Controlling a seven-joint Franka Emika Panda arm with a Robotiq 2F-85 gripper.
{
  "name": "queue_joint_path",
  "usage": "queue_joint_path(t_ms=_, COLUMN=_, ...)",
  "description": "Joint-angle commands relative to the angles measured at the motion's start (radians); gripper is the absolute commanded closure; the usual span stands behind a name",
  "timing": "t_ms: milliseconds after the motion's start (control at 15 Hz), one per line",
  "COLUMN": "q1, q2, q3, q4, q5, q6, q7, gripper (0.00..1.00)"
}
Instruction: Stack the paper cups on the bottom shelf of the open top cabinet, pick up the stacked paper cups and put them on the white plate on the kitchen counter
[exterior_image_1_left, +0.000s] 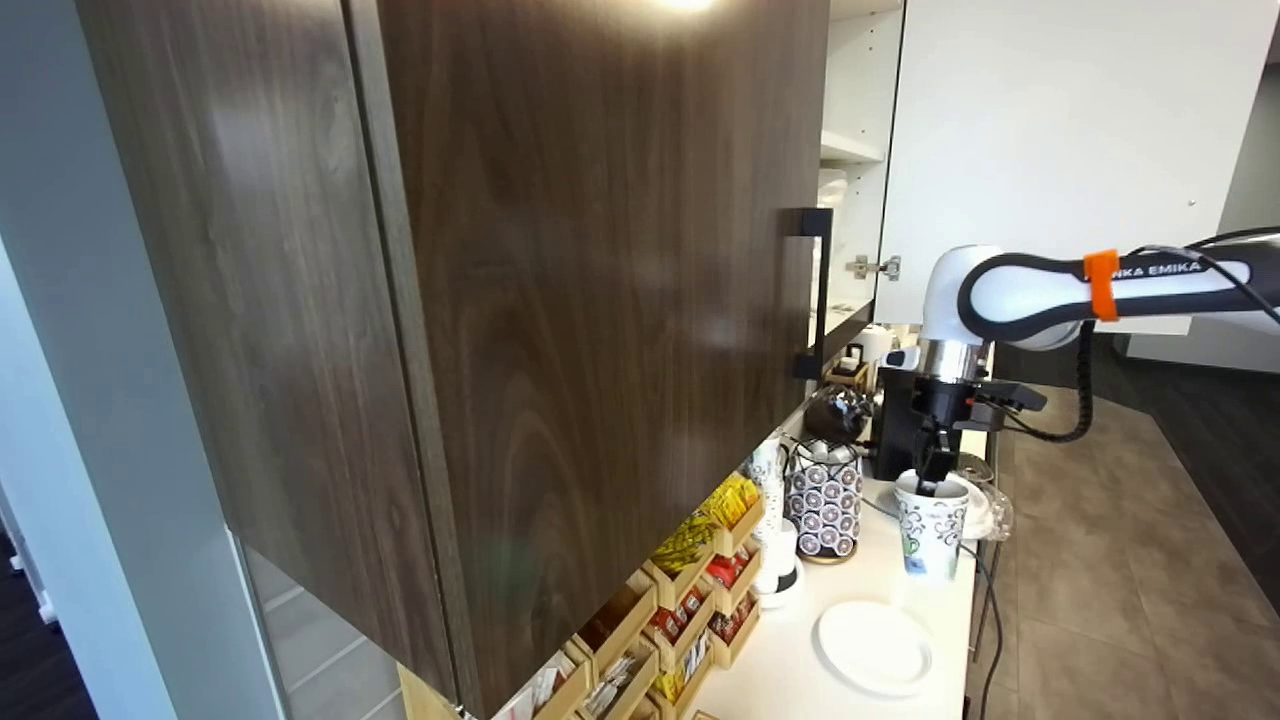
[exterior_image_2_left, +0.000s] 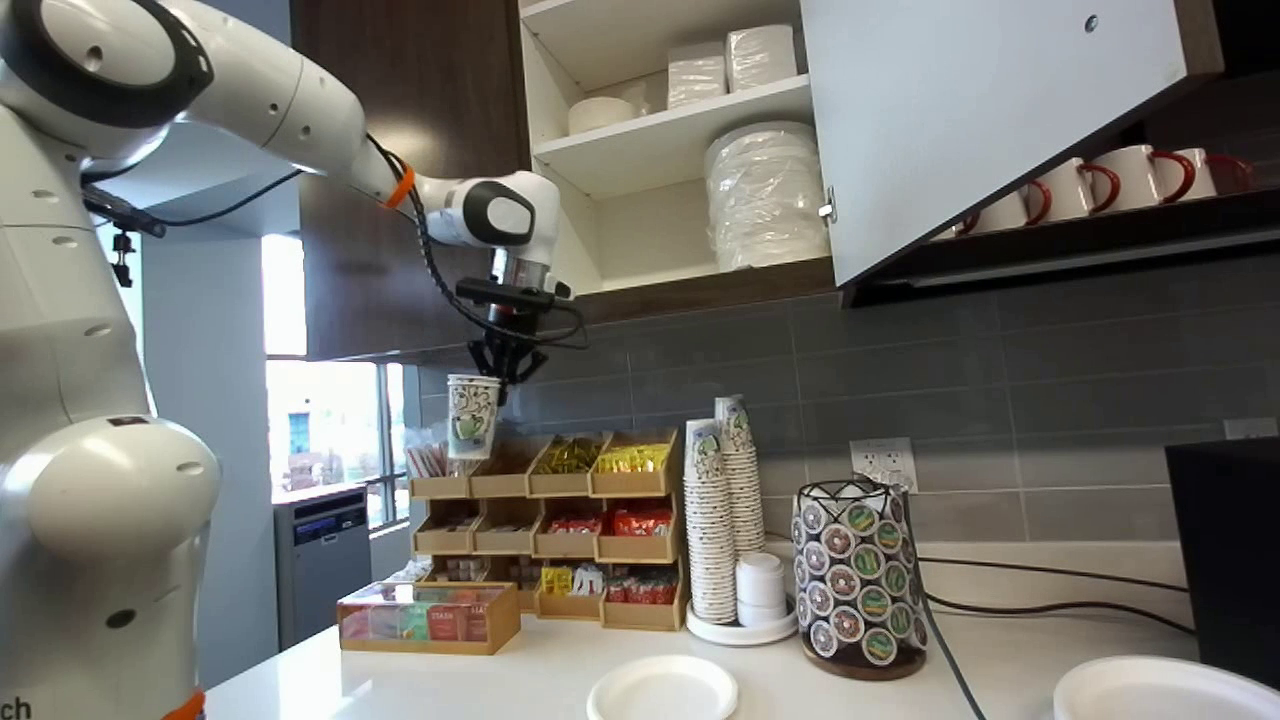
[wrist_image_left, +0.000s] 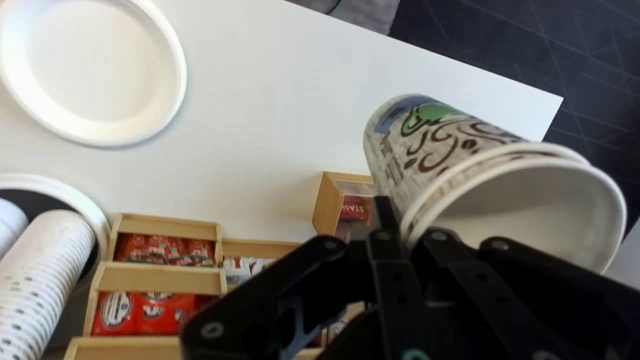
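Observation:
Two nested paper cups with a printed leaf-and-cup pattern hang from my gripper in the exterior views (exterior_image_1_left: 932, 535) (exterior_image_2_left: 472, 420) and the wrist view (wrist_image_left: 435, 135). My gripper (exterior_image_1_left: 930, 487) (exterior_image_2_left: 503, 390) (wrist_image_left: 407, 230) is shut on their rim wall, one finger inside and one outside. The cups are above the kitchen counter (exterior_image_1_left: 770, 690) (exterior_image_2_left: 540, 680) (wrist_image_left: 275, 100), apart from it. They look slightly tilted. The round white plate (exterior_image_1_left: 875, 648) (exterior_image_2_left: 663, 692) (wrist_image_left: 95, 65) lies bare on the counter, off to one side of the cups. The open top cabinet (exterior_image_2_left: 645, 230) shows its bottom shelf (exterior_image_2_left: 650, 280).
A wooden snack organizer (exterior_image_2_left: 565, 515), tea box (exterior_image_2_left: 430, 620), tall cup stacks (exterior_image_2_left: 708, 540) and a pod carousel (exterior_image_2_left: 860, 580) stand on the counter. Another white dish (exterior_image_2_left: 1165, 690) lies at an edge. The open cabinet door (exterior_image_1_left: 1040, 150) juts out near the arm.

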Motion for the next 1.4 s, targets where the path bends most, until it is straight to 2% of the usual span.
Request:
queue_joint_path(t_ms=0, q1=-0.018, q2=0.058, q3=-0.022, q4=-0.092, q5=0.015, q6=0.093, q7=-0.012, gripper=0.99)
queue_joint_path(t_ms=733, q1=-0.084, q2=0.247, q3=-0.050, q4=-0.260, q5=0.059, q6=0.604, q7=-0.084, gripper=0.99)
queue_joint_path(t_ms=800, q1=-0.082, q2=0.232, q3=-0.037, q4=-0.237, q5=0.019, q6=0.545, q7=-0.045, gripper=0.99)
queue_joint_path(t_ms=867, q1=-0.088, q2=0.243, q3=-0.037, q4=-0.239, q5=0.020, q6=0.559, q7=-0.047, gripper=0.95)
queue_joint_path(t_ms=1267, q1=-0.087, q2=0.241, q3=-0.032, q4=-0.231, q5=0.019, q6=0.559, q7=-0.047, gripper=0.95)
queue_joint_path(t_ms=1333, q1=-0.087, q2=0.241, q3=-0.032, q4=-0.231, q5=0.019, q6=0.559, q7=-0.047, gripper=0.99)
